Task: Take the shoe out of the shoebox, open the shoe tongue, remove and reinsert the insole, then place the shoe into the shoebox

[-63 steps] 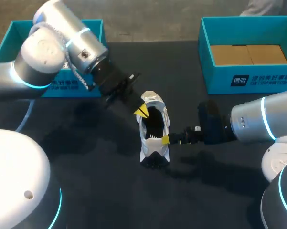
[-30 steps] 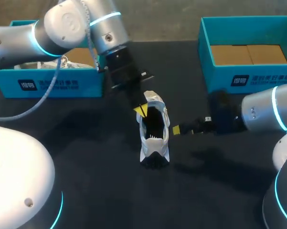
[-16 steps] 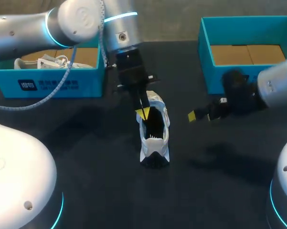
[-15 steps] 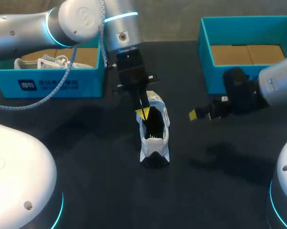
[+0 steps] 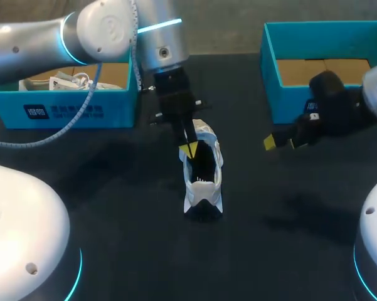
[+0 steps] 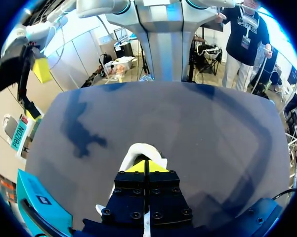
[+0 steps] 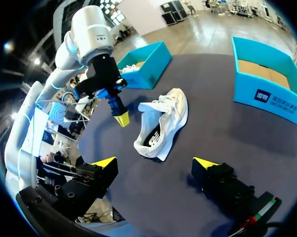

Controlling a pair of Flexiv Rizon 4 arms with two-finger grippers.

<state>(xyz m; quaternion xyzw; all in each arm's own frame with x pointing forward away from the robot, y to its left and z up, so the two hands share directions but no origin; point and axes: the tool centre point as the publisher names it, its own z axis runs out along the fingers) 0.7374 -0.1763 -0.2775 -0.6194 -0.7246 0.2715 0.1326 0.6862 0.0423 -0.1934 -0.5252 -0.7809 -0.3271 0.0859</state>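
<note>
From above, the white shoe (image 5: 202, 175) sits mid-frame, with the left gripper (image 5: 188, 149) at its opening and the right gripper (image 5: 277, 143) well apart at the right. The left wrist view shows the left gripper (image 6: 145, 166) with its tips pressed together above the shoe (image 6: 138, 150). In the right wrist view the right gripper (image 7: 155, 163) is spread wide and empty, the shoe (image 7: 163, 123) ahead of it.

Since earliest frame: right gripper (image 5: 277, 143) pulled off shoe (image 5: 202, 169) side, now mid-right of frame, well apart. left arm (image 5: 106, 28) swung up toward top centre, uncovering shoebox (image 5: 69, 111) at top left.

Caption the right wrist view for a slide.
Open right end effector faces the shoe; left end effector shut beside it.
</note>
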